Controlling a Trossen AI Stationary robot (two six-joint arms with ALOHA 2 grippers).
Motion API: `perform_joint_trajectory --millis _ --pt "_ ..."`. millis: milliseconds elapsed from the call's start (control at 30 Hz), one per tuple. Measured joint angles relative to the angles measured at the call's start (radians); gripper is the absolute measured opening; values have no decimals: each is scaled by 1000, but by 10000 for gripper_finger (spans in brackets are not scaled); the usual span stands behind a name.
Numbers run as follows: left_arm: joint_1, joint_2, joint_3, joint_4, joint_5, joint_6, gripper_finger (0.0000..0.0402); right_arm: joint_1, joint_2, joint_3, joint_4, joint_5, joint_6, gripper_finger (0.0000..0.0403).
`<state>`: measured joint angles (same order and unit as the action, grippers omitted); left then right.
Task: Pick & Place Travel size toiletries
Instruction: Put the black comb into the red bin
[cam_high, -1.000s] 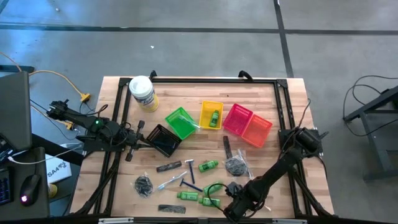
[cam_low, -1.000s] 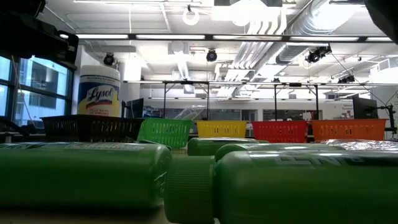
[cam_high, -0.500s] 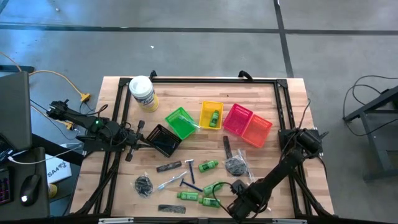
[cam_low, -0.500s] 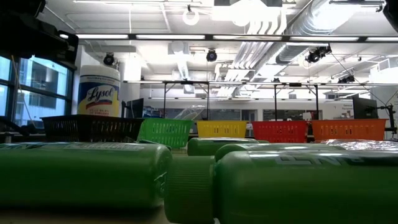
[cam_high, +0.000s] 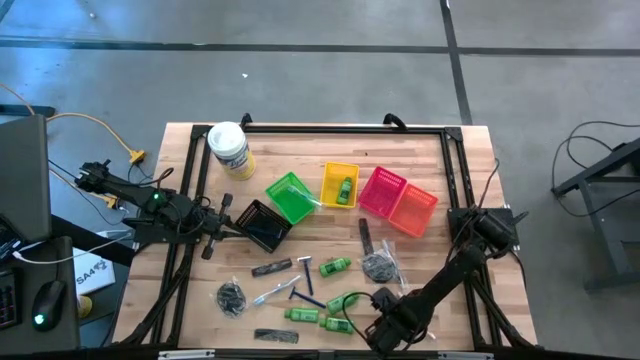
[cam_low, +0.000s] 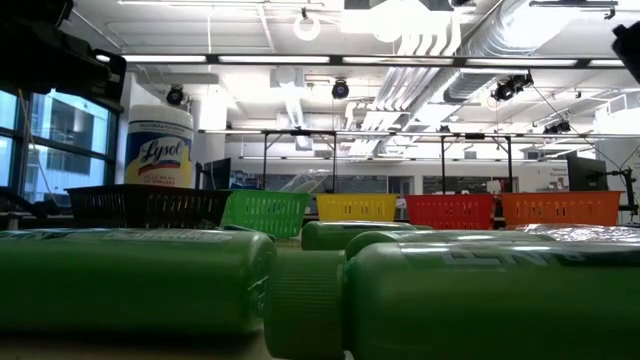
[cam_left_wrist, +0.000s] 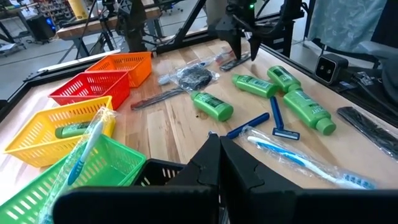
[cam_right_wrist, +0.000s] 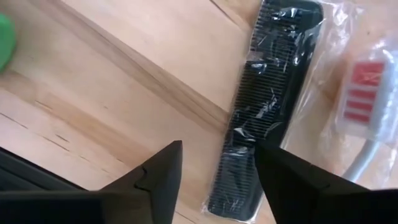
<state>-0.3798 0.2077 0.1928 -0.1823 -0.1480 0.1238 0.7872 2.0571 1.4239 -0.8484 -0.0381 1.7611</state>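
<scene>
My right claw (cam_high: 385, 322) hangs low over the table's (cam_high: 440, 165) near edge, its fingers apart just above a wrapped comb (cam_right_wrist: 264, 112) with a toothbrush (cam_right_wrist: 367, 118) beside it. My left claw (cam_high: 222, 222) waits, closed, at the left side, raised beside a basket (cam_high: 263, 225). Behind the loose items, four more baskets (cam_high: 362, 192) run in a row across the middle (one holds a bottle (cam_high: 344, 188)). A tub (cam_high: 229, 150) stands at the far left corner. Bottles (cam_high: 310, 316), razors (cam_high: 300, 296) and a mesh bundle (cam_high: 231, 297) lie scattered left of my right claw, another mesh bundle (cam_high: 378, 266) behind it.
</scene>
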Motion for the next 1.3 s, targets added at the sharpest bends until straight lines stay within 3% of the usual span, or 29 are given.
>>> perform_joint_trajectory --millis 200,433,667,1067,1300 --pt "0 0 0 0 0 0 0 0 2 13 15 -16 -3 200" --pt "0 0 0 0 -1 1 0 5 3 92 -39 44 -30 196" --pt "0 0 0 -11 -1 1 0 5 14 90 -136 30 -37 196" --pt "0 0 0 -22 -1 -1 0 7 18 65 -114 36 -43 196" --pt "0 0 0 -23 -1 -1 0 7 69 70 -105 -14 -91 195"
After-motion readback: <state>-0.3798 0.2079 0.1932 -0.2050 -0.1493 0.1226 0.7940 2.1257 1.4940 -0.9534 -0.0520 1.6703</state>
